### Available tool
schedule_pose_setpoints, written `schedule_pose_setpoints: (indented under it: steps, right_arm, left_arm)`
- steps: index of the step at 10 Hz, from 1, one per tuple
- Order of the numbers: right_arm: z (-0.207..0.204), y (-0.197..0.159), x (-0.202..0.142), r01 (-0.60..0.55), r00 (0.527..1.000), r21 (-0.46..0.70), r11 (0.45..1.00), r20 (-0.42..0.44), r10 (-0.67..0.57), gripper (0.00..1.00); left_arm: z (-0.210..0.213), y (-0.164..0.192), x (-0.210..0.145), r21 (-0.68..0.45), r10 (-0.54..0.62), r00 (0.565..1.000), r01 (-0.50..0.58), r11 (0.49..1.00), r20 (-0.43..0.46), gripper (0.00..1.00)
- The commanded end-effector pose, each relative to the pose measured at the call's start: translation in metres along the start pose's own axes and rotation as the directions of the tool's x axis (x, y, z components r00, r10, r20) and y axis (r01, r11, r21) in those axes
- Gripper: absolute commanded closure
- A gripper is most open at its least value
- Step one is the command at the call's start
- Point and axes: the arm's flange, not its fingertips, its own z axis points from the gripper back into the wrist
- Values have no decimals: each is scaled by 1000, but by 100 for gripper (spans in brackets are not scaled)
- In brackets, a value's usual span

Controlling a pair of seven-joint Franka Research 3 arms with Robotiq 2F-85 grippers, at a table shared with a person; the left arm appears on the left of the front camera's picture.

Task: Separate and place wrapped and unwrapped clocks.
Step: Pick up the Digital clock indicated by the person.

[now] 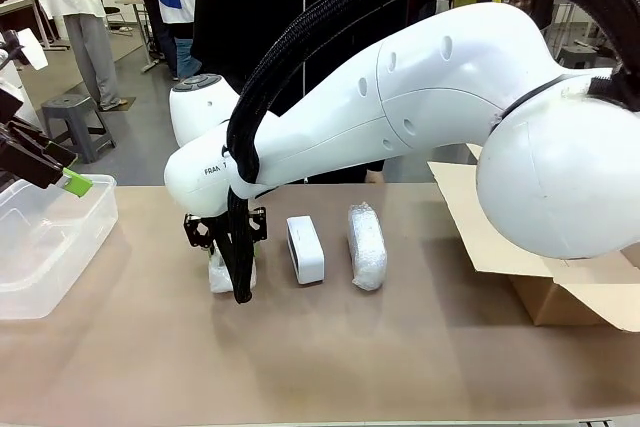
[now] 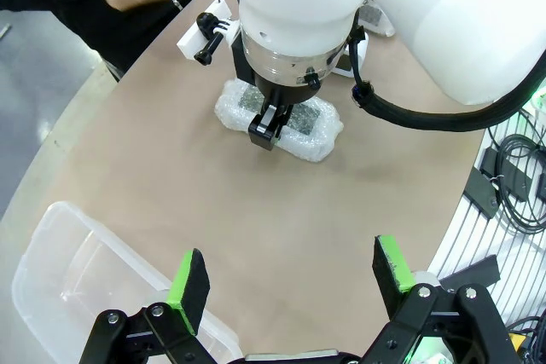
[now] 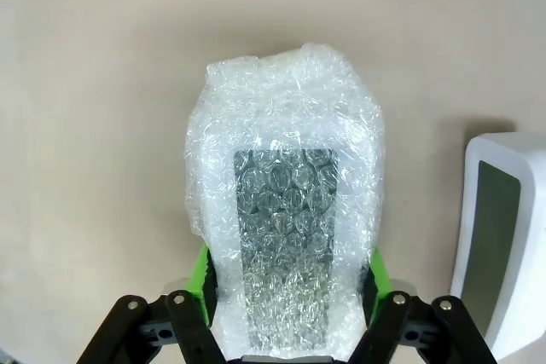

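Astride grey-patched bundle [image 3: 286, 210], right pincer [image 3: 288, 283], perhaps against its edges.

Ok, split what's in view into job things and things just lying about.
Job:
- grey-patch wrapped clock
- plain wrapped clock
- bare clock
- probably the clear bin and cardboard box, as drop spots

Lying about:
- stool
- cables

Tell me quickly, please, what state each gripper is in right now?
Left gripper: open, holding nothing.
Right gripper: astride the wrapped clock with the grey patch, pads at its sides; whether it grips yet cannot be told.
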Motion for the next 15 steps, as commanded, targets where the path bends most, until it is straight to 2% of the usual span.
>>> schedule_pose_setpoints:
  steps: [1, 2, 3, 4, 6, 7, 9, 10, 11, 12, 13, 15]
  right_arm:
    - [3, 3, 1, 15, 1000, -4, 1000, -15, -15, 42]
    - [18, -3, 0, 70, 998, -14, 997, -6, -70, 42]
    - [44, -10, -6, 76, 997, -6, 997, 19, -76, 42]
    - [72, -16, -13, 75, 996, -24, 997, 47, -74, 42]
    - [131, -29, -32, 62, 997, -52, 997, 51, -60, 42]
    - [153, -34, -41, 62, 997, -53, 997, 43, -60, 42]
    - [195, -39, -68, 54, 995, -19, 998, 82, -52, 42]
    - [210, -38, -83, 52, 993, -36, 998, 105, -48, 42]
    - [212, -37, -81, 86, 988, -34, 996, 129, -81, 42]
    - [199, -36, -62, 138, 985, -46, 989, 107, -133, 42]
    - [225, -28, -77, 35, 995, -22, 999, 95, -32, 42]
    - [225, -28, -77, 35, 995, -22, 999, 95, -32, 42]
  left_arm:
    - [0, 1, -1, -14, -7, 1000, 7, 1000, 13, 0]
    - [0, 1, -1, -14, -7, 1000, 7, 1000, 13, 0]
    - [0, 1, -1, -14, -7, 1000, 7, 1000, 13, 0]
    - [0, 1, -1, -14, -7, 1000, 7, 1000, 13, 0]
    - [0, 1, -1, -14, -7, 1000, 7, 1000, 13, 0]
    - [0, 1, -1, -14, -7, 1000, 7, 1000, 13, 0]
    - [0, 1, -1, -14, -7, 1000, 7, 1000, 13, 0]
    - [0, 1, -1, -14, -7, 1000, 7, 1000, 13, 0]
    - [0, 1, -1, -14, -7, 1000, 7, 1000, 13, 0]
    - [0, 1, -1, -14, -7, 1000, 7, 1000, 13, 0]
    - [0, 1, -1, -14, -7, 1000, 7, 1000, 13, 0]
    - [0, 1, -1, -14, -7, 1000, 7, 1000, 13, 0]
